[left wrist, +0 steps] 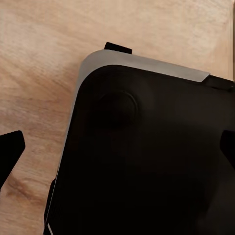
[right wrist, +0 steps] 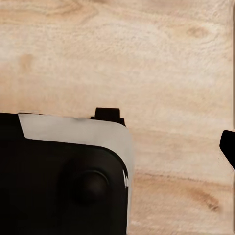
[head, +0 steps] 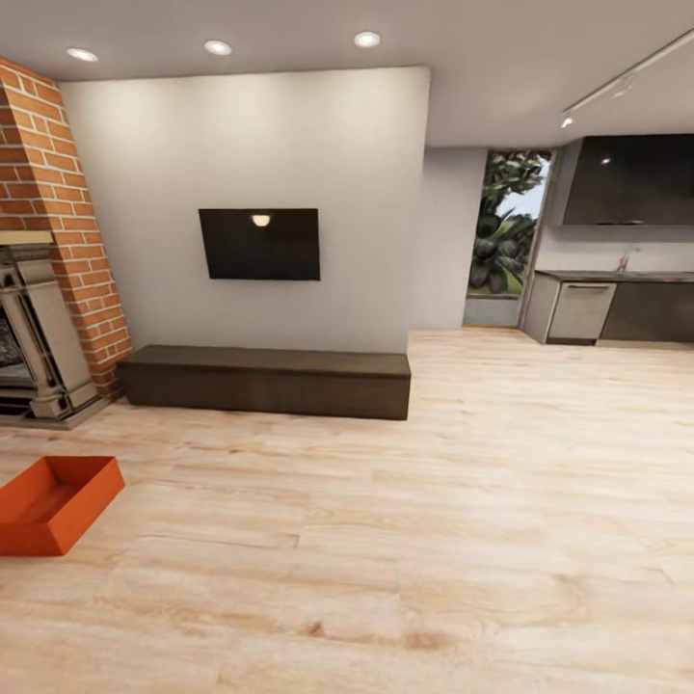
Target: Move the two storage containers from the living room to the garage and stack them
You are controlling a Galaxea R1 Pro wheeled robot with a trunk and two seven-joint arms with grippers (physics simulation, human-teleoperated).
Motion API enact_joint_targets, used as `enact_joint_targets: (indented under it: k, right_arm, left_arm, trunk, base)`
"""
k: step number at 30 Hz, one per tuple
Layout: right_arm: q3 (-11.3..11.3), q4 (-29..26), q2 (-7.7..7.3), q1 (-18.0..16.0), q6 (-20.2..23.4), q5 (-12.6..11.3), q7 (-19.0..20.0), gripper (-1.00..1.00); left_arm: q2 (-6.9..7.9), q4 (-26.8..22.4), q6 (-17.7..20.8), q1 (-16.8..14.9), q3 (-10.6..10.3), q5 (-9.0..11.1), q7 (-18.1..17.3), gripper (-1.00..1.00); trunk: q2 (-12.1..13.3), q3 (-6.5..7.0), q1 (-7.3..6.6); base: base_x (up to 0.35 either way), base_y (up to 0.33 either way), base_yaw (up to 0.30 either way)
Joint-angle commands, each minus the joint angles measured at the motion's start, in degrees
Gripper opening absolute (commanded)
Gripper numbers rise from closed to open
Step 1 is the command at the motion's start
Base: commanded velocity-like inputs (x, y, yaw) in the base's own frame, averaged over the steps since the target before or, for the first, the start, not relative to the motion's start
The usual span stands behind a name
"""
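The storage container (head: 53, 503) is cut off by the picture's left edge.

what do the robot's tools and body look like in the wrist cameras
Little of each tool shows. In the left wrist view, dark fingertips enter from both edges; in the right wrist view, one black tip sits at the edge. Below them is the robot's base, a glossy black rounded shell with a light grey rim and a round dimple. No cables or markings visible.

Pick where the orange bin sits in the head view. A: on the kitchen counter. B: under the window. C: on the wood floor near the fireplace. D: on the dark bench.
C: the bin rests on the wood floor, in front of the fireplace.
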Motion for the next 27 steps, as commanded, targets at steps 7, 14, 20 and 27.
enact_joint_targets:
  k: [7, 14, 20, 27]
  right_arm:
    - [0.5, 0.2, -0.14, -0.1, -0.5, -0.4, 0.1, 1.00]
    - [0.7, 0.2, -0.17, -0.1, -0.5, 0.0, -0.2, 1.00]
    - [0.9, 0.2, -0.17, -0.1, -0.6, 0.2, -0.2, 1.00]
    - [0.9, 0.2, -0.17, -0.1, -0.6, 0.1, -0.2, 1.00]
  left_arm:
    - [0.07, 0.0, -0.1, 0.0, 0.1, 0.1, 0.0, 1.00]
    - [0.07, 0.0, -0.1, 0.0, 0.3, 0.2, 0.0, 1.00]
    - [0.08, 0.0, 0.0, 0.0, 0.3, 0.3, 0.0, 1.00]
    - [0.08, 0.0, 0.0, 0.0, 0.2, 0.4, 0.0, 1.00]
  trunk:
    - [0.0, -0.05, 0.03]
    - [0.0, -0.05, 0.03]
    - [0.0, -0.05, 0.03]
    - [0.0, -0.05, 0.03]
  base:
    - [0.323, 0.000, 0.103]
    - [0.323, 0.000, 0.271]
    - [0.323, 0.000, 0.294]
    - [0.323, 0.000, 0.295]
